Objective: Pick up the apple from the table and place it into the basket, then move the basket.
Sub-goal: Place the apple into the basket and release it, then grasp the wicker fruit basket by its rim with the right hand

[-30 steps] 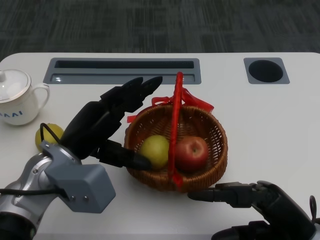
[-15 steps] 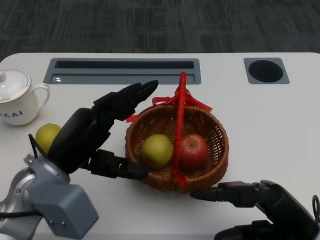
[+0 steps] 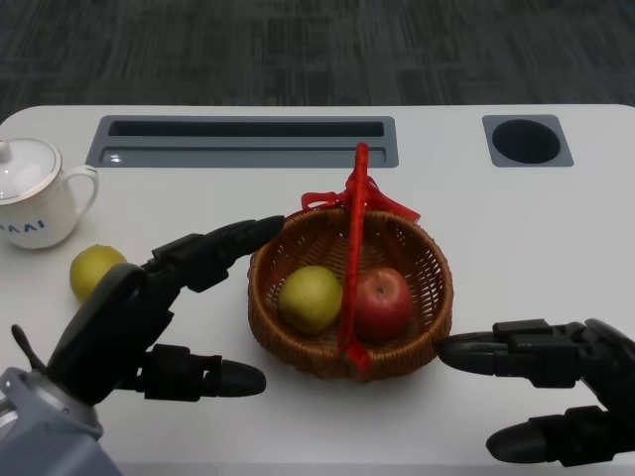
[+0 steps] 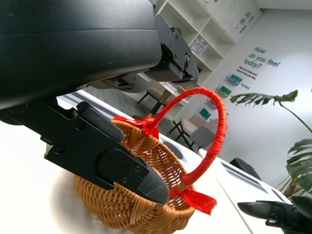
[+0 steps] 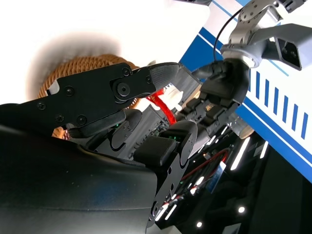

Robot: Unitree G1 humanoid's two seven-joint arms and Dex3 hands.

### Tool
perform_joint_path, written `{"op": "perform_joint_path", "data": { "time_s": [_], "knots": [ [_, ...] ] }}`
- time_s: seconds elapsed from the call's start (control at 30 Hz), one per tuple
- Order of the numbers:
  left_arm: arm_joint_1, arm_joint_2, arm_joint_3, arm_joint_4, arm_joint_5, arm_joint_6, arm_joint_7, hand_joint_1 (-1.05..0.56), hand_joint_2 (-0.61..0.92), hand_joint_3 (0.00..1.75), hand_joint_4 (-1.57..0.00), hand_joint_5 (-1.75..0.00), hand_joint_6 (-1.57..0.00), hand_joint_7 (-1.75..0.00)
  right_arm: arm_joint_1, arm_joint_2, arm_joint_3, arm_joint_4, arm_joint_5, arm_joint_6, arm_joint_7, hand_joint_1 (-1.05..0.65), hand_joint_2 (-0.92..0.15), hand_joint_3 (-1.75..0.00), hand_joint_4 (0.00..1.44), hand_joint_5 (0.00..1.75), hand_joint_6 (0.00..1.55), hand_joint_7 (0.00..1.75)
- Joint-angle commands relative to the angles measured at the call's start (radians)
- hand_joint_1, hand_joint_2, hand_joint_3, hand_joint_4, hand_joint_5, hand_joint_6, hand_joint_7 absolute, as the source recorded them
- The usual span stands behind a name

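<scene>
Head view: we see red apple [image 3: 381,302] already in basket [image 3: 432,260]; left hand [image 3: 149,307] and right hand [image 3: 556,382] spread, empty; moving basket remains.

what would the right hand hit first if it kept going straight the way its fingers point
Most likely the basket: the right hand points toward its near wall, with no table showing between its upper fingertip and the basket. Height is hard to judge from above.
</scene>
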Motion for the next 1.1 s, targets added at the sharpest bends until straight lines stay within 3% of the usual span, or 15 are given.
{"op": "perform_joint_path", "data": {
  "time_s": [0.03,0.23,0.6,0.77,0.9,1.1],
  "knots": [
    [0.035,0.018,0.022,-0.029,-0.037,-0.004,-0.023,-0.58,0.70,0.00,-0.47,-0.05,-0.45,-0.04,-0.037,-0.033,-0.014,-0.015,0.000,-0.029,0.005,-0.49,-0.92,0.00,0.74,0.00,0.67,0.00],
    [0.079,0.019,0.036,-0.049,-0.077,0.002,-0.058,-0.56,0.70,0.00,-0.51,-0.04,-0.49,-0.04,-0.123,-0.041,-0.022,0.025,-0.031,-0.067,0.005,-0.52,-0.92,0.00,0.75,0.01,0.68,0.00],
    [0.100,0.015,0.060,-0.027,-0.096,0.011,-0.086,-0.57,0.70,0.00,-0.55,-0.03,-0.53,-0.02,-0.314,-0.015,-0.071,0.239,-0.238,-0.215,-0.079,-0.54,-0.92,-0.04,0.76,0.00,0.66,0.00],
    [0.099,0.011,0.065,-0.018,-0.100,0.010,-0.090,-0.57,0.70,0.00,-0.55,-0.02,-0.53,-0.01,-0.387,-0.013,-0.052,0.352,-0.323,-0.201,-0.114,-0.55,-0.91,-0.05,0.73,0.00,0.65,0.00],
    [0.104,0.010,0.071,-0.018,-0.104,0.002,-0.091,-0.58,0.71,0.01,-0.55,-0.01,-0.53,-0.01,-0.448,0.001,-0.041,0.461,-0.446,-0.182,-0.172,-0.55,-0.87,-0.01,0.74,0.00,0.65,0.00],
    [0.106,0.005,0.080,-0.018,-0.107,-0.021,-0.087,-0.58,0.71,0.00,-0.57,-0.01,-0.54,-0.01,-0.536,0.009,0.000,0.555,-0.707,-0.172,-0.352,-0.60,-0.87,-0.01,0.76,0.01,0.65,0.00]
  ]
}}
